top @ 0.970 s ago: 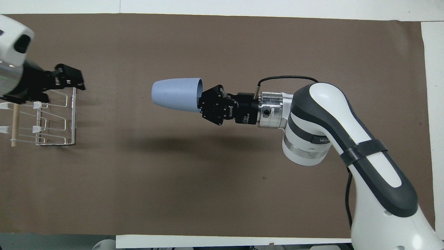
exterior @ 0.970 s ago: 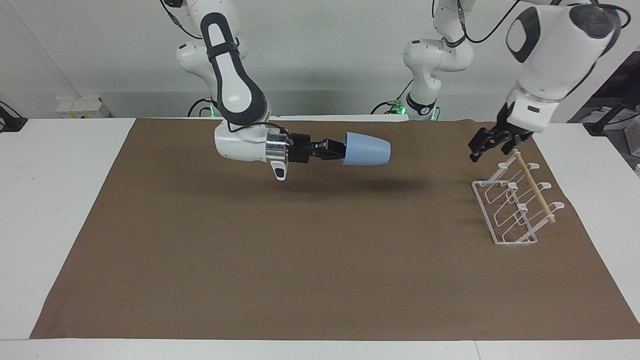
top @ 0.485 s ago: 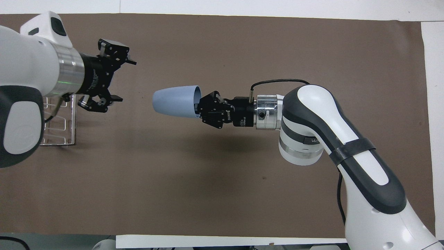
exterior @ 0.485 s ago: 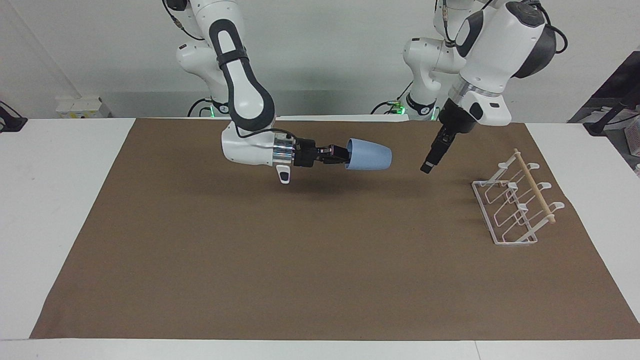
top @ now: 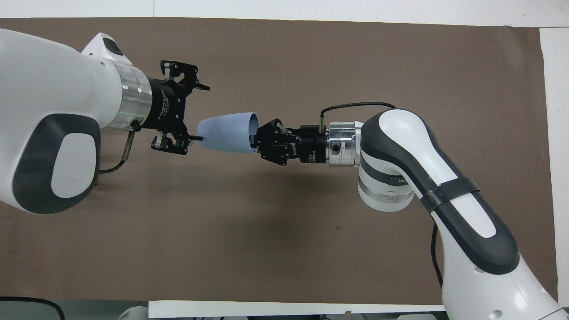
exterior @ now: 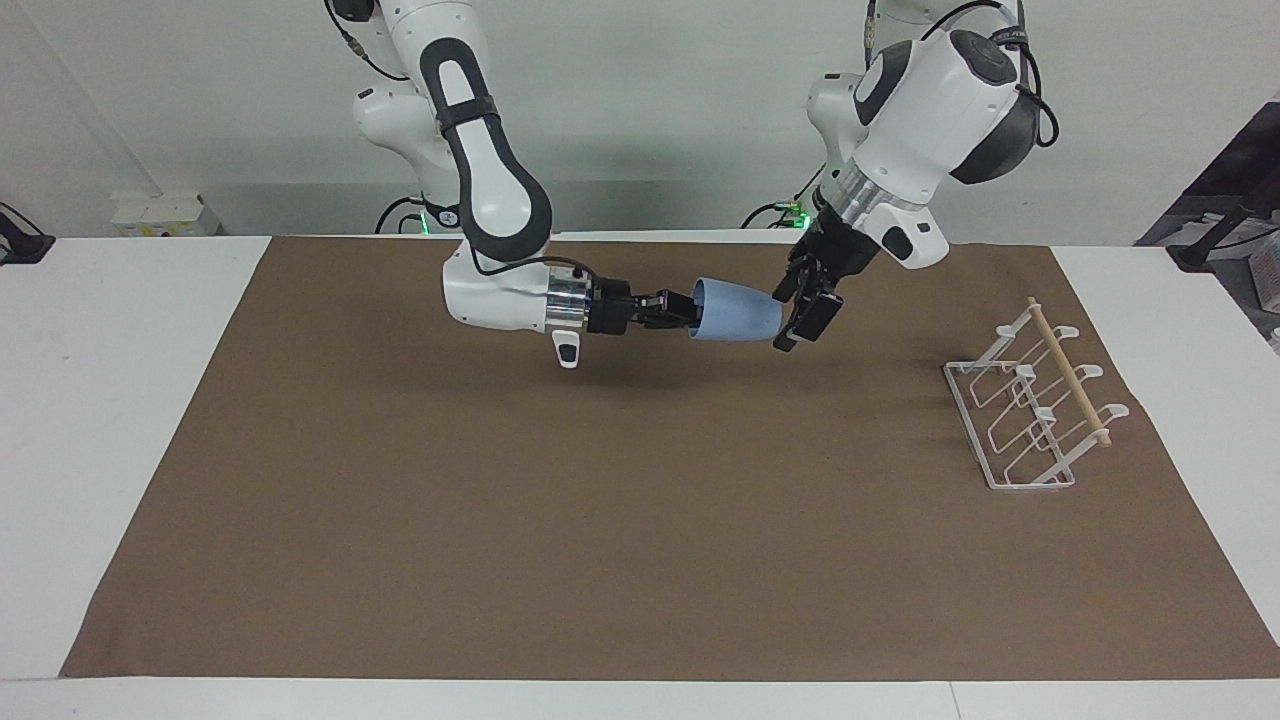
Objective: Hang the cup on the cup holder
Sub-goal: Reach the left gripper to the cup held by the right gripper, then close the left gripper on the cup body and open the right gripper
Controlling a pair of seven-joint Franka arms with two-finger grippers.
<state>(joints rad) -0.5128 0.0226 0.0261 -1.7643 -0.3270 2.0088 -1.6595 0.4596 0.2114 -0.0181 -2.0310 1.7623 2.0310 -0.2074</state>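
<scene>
The light-blue cup (exterior: 738, 314) (top: 226, 132) hangs on its side above the middle of the brown mat. My right gripper (exterior: 684, 310) (top: 256, 141) is shut on its rim, with the base pointing toward the left arm's end of the table. My left gripper (exterior: 803, 311) (top: 198, 113) is open right at the cup's base, and one fingertip (top: 194, 138) sits level with the base's edge. I cannot tell whether it touches. The white wire cup holder (exterior: 1030, 412) with its wooden dowel stands on the mat at the left arm's end. The left arm hides the cup holder in the overhead view.
The brown mat (exterior: 640, 560) (top: 284, 249) covers most of the white table (exterior: 110, 400). Apart from the cup holder, nothing stands on the mat. The left arm's large white body (top: 53, 120) spans the space over the rack.
My left gripper has swung from above the cup holder across to the cup's base, staying open. My right gripper, still shut on the cup, has barely moved.
</scene>
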